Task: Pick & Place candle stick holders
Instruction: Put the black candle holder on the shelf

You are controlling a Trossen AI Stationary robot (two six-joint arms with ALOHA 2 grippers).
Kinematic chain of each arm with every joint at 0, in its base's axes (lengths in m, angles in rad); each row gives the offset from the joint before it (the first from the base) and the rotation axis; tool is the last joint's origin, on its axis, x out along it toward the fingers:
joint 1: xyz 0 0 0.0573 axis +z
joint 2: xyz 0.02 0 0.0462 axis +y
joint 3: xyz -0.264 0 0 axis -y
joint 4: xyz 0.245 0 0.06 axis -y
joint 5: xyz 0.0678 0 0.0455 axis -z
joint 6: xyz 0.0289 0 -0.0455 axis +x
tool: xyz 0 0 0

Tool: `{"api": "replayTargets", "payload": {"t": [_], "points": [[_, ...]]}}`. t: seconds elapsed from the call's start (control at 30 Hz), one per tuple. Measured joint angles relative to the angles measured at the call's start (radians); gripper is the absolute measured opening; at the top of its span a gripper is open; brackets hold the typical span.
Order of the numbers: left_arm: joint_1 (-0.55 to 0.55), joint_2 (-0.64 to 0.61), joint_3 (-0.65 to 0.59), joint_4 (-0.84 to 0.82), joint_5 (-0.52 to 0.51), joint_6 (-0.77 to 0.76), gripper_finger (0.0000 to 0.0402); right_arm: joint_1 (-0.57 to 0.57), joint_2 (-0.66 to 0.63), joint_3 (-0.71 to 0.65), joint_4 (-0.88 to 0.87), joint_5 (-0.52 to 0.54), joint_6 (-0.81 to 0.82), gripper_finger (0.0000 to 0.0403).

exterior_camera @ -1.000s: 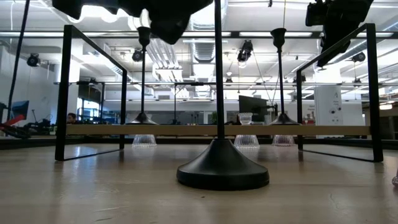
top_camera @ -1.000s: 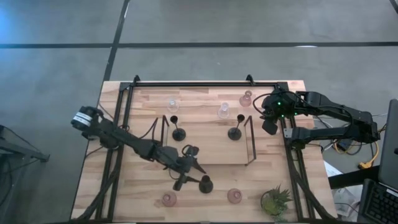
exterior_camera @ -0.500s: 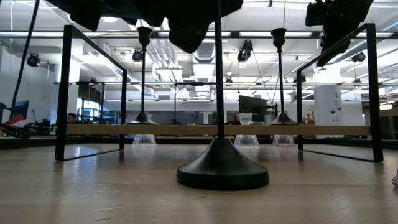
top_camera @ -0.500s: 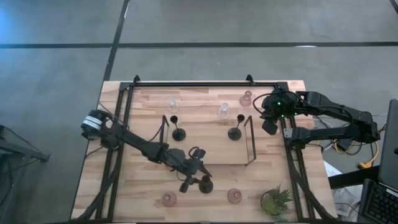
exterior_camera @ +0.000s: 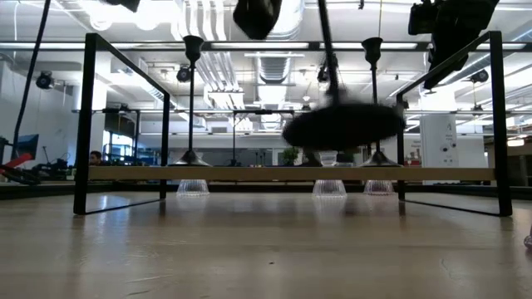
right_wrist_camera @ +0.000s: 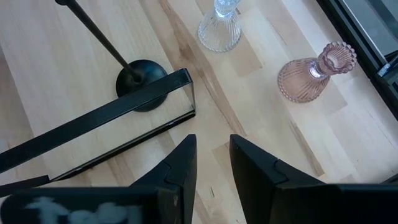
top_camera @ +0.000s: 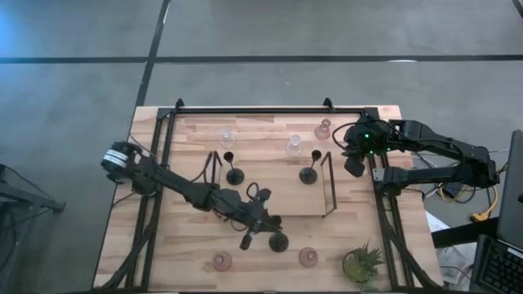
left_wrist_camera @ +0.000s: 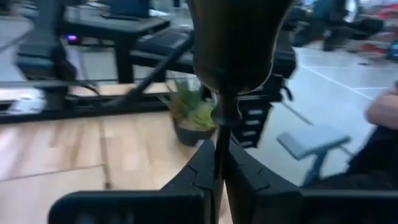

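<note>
Black candle stick holder (top_camera: 278,242), round base and thin stem, now hangs clear of the table (top_camera: 188,269) in the left gripper (top_camera: 260,224): half a second ago its base sat flat on the wood, and in the low view that base (exterior_camera: 342,126) is up in the air, tilted and smeared with motion. From above it has shifted a little toward the green potted plant (top_camera: 360,263), which stands at the table's near right corner. The left wrist view shows the two dark fingers (left_wrist_camera: 194,176) pinched on the thin stem (left_wrist_camera: 220,155), the flared matte cup just above them and the plant behind it.

Two pink glass holders (top_camera: 222,261) (top_camera: 308,257) sit on the wood in line with the plant, on its left, one either side of the lifted piece. Farther from the plant, a low wooden platform with a black wire frame (top_camera: 330,186) carries two more black holders (top_camera: 235,175) (top_camera: 310,174). Beyond those stand two clear ribbed glass ones (top_camera: 226,137) (top_camera: 293,145) and a third pink ribbed one (top_camera: 324,130).

The right gripper (top_camera: 354,166) hovers at the right edge, well past the plant, exactly where it was a second ago; its fingers (right_wrist_camera: 180,165) are parted with nothing between them.

No writing is readable anywhere.
</note>
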Motion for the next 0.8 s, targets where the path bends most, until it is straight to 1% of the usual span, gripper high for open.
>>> {"api": "replayTargets", "payload": {"t": [0.1,0.23,0.37,0.47,0.57,0.73,0.8], "points": [[0.0,-0.015,0.063,-0.121,-0.112,0.023,0.0017,0.0,0.0,0.0,0.0,-0.001,0.0,0.0088],[0.002,-0.015,0.139,-0.262,-0.327,0.045,0.0017,0.0,0.0,0.0,0.0,-0.001,0.0,0.008],[0.004,-0.011,0.169,-0.288,-0.508,0.039,0.0017,0.0,0.0,0.0,0.0,0.0,0.0,0.0072],[0.012,-0.009,0.169,-0.291,-0.616,0.002,0.0017,0.0,0.0,0.0,0.0,0.0,0.0,0.0068],[0.02,-0.009,0.169,-0.308,-0.692,-0.031,0.0017,0.0,0.0,0.0,0.0,0.0,0.0,0.007],[0.024,-0.009,0.169,-0.345,-0.769,-0.053,0.0017,0.0,0.0,0.0,0.0,0.0,0.0,0.0079],[0.025,-0.009,0.169,-0.365,-0.78,-0.071,0.0017,0.0,0.0,0.0,0.0,0.0,0.0,0.0083]]}}
